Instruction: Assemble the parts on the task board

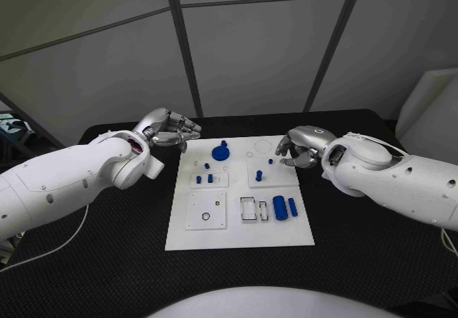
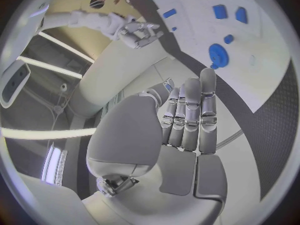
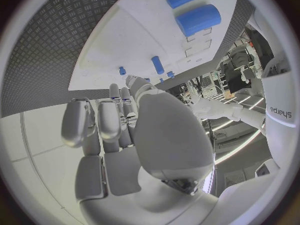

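The white task board (image 1: 239,228) lies in the middle of the black table. On it are a round blue part (image 1: 220,154), several small blue pegs (image 1: 204,178), one peg (image 1: 259,175), and a thick blue cylinder (image 1: 280,207) beside a thinner one (image 1: 293,207). My left hand (image 1: 172,129) hovers off the board's far left corner, fingers loosely together and holding nothing (image 2: 187,115). My right hand (image 1: 298,149) is over the board's far right part, fingers bent down near a tiny blue part (image 1: 271,160), with nothing seen in its grasp (image 3: 137,120).
Raised white blocks with recesses sit on the board (image 1: 206,218), along with small rectangular frames (image 1: 248,207). Black table (image 1: 95,265) surrounds the board on all sides. A grey wall stands behind the table's far edge.
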`<state>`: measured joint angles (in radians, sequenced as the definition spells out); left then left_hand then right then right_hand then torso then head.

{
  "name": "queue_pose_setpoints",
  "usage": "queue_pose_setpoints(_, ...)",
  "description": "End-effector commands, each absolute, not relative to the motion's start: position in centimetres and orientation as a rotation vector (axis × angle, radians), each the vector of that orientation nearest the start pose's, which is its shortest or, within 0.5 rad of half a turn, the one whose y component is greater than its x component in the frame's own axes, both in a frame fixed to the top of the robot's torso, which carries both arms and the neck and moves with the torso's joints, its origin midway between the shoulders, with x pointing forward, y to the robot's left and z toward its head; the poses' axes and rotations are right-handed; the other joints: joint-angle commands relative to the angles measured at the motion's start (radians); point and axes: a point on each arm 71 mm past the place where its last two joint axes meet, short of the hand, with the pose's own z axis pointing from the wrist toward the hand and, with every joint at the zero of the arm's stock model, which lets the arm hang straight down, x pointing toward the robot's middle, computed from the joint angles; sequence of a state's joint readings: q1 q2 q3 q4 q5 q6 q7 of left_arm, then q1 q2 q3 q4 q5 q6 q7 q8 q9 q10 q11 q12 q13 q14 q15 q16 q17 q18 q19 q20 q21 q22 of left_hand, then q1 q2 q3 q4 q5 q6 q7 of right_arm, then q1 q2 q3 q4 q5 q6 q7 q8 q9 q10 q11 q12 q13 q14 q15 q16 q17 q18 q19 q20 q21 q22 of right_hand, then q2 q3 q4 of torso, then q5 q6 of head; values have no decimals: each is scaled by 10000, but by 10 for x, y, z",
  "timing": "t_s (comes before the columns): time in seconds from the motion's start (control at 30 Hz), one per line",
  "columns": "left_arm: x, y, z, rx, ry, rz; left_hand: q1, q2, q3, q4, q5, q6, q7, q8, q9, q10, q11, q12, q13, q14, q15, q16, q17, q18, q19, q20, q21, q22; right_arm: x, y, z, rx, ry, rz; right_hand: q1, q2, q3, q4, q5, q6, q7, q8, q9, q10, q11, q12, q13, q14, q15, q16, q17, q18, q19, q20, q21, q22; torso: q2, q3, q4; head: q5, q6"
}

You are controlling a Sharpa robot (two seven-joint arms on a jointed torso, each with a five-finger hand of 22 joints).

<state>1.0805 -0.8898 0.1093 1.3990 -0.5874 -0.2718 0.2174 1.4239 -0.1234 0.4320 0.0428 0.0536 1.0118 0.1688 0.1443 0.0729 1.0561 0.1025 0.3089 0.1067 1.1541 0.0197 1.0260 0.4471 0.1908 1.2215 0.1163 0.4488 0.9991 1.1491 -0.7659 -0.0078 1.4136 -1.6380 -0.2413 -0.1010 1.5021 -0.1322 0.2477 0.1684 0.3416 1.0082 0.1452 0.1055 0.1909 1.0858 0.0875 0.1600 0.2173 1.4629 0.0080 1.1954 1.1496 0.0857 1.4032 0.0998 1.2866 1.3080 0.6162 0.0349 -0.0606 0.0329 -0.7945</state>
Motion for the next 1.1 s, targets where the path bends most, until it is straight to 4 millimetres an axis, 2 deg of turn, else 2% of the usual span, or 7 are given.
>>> queue_pose_setpoints(0.03,500,269,-188,-9987,13780,-13797,-109,11,36,0,35,-24,24,69,-7,-45,0,81,25,-99,10,-49,-31,-96,-94,-20,-54,-29,498,-185,-213,-4136,16947,4463,-14,-99,62,-17,-68,-98,35,-112,-47,-96,40,-94,-133,86,33,-72,-139,-143,89,17,72,251,5,-3,6,-107,22)
queue_pose_setpoints(0.13,495,264,-187,-10345,13658,-14286,-132,4,22,0,34,-18,22,99,-5,-45,-2,133,39,-139,13,-73,-59,-94,-124,-14,-94,-59,499,-181,-217,-4188,16935,4400,-23,-118,80,-32,-87,-125,65,-201,-93,-148,74,-176,-268,113,55,-93,-198,-152,120,34,108,284,13,-4,14,-165,35)
queue_pose_setpoints(0.47,486,254,-185,-10555,13703,-14980,-153,5,4,-10,34,-8,16,150,-3,-50,-8,217,61,-205,15,-113,-109,-91,-169,-6,-160,-110,502,-171,-221,-4097,16615,4310,-46,-120,114,-58,-139,-161,141,-342,-173,-256,141,-304,-505,169,99,-34,-194,-162,163,73,148,324,29,-5,18,-126,29)
queue_pose_setpoints(0.57,485,253,-185,-10552,13724,-15058,-153,5,4,-10,34,-8,16,151,-3,-50,-8,219,61,-206,15,-114,-111,-91,-170,-6,-162,-111,503,-169,-221,-4036,16441,4323,-11,-62,239,-98,-616,-152,174,-399,-229,-252,169,-341,-674,198,123,-4,-209,-165,188,102,167,345,18,7,11,-110,5)
queue_pose_setpoints(0.63,484,253,-185,-10555,13733,-15077,-147,3,2,-22,34,-4,13,165,-3,-52,-11,239,67,-221,13,-123,-123,-89,-180,-6,-177,-123,503,-168,-220,-4020,16375,4341,-19,-52,288,-103,-716,-148,187,-408,-250,-235,175,-342,-732,204,128,7,-215,-166,196,110,175,354,19,9,11,-97,-3)
queue_pose_setpoints(0.9,484,253,-185,-10580,13758,-15071,-148,-1,-3,-27,33,-4,13,172,-3,-55,-11,249,69,-230,13,-129,-131,-88,-185,-5,-186,-130,504,-164,-222,-4001,16480,4425,-28,-19,340,-97,-757,-134,192,-408,-264,-212,176,-337,-775,214,130,27,-207,-171,210,116,194,372,14,15,2,-90,-17)
queue_pose_setpoints(1.1,484,252,-186,-10583,13802,-15111,-149,-2,-5,-30,33,-4,14,177,-3,-58,-11,257,71,-238,13,-134,-137,-88,-189,-5,-193,-136,507,-162,-226,-3970,16827,4472,-38,97,527,-91,-769,19,157,-369,-280,-56,139,-276,-889,257,105,106,-168,-188,270,113,277,446,10,11,-3,-91,-18)
